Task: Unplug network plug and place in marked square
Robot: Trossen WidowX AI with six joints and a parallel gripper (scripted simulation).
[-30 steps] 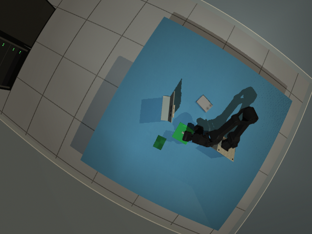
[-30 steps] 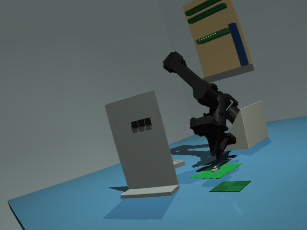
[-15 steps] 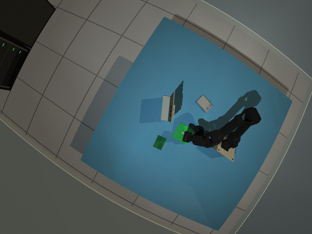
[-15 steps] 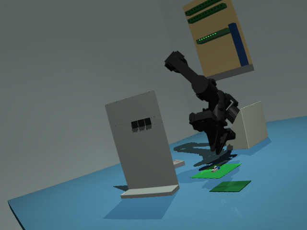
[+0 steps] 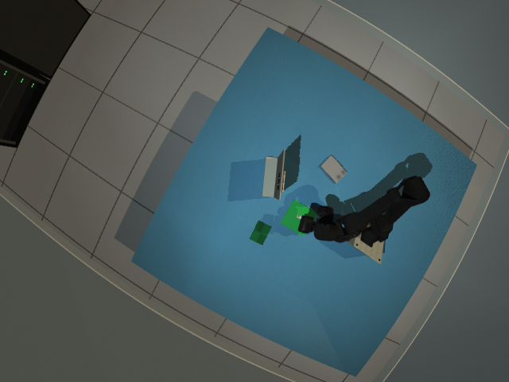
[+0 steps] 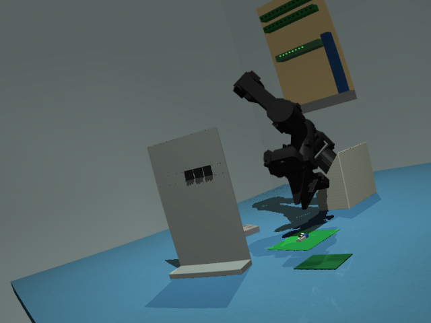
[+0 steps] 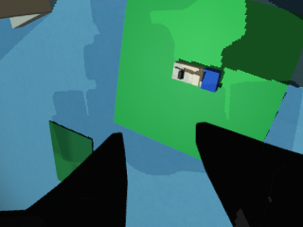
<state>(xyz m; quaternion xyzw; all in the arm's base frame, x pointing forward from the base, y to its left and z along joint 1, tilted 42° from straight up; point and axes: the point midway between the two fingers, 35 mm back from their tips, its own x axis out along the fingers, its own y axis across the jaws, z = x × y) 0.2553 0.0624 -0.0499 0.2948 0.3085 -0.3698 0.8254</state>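
1. Jaws of the gripper (image 6: 304,203) stood partly parted with nothing between them; in the wrist view the two black fingers framed bare blue counter (image 5: 287,103) and the near edge of the bright green square.
2. In the exterior view, the gripper hung above the counter, pointing downward, clear of the plug and of the marked square.
3. The plug (image 7: 197,76) lay flat on the bright green marked square (image 7: 165,70), inside its borders, well in from its edges.
4. The plug showed a pale body and a blue end; in the exterior view it appeared as a small pale piece (image 6: 302,237) near the middle of the square (image 6: 313,239).
5. The upright panel (image 6: 201,201) stood on its grey base to the left of the square in the exterior view; three dark sockets (image 6: 198,173) sat in a row on its face.
6. A darker green square (image 6: 323,261) lay on the counter just beside the bright one, apart from it.
7. The arm (image 5: 370,217) reached from its base plate (image 5: 371,251) toward the marked square, casting a shadow across part of it.
8. A small grey block (image 5: 333,168) lay on the counter apart from the panel and the arm.
9. A ribbed pale block (image 6: 351,177) stood behind the arm in the exterior view.
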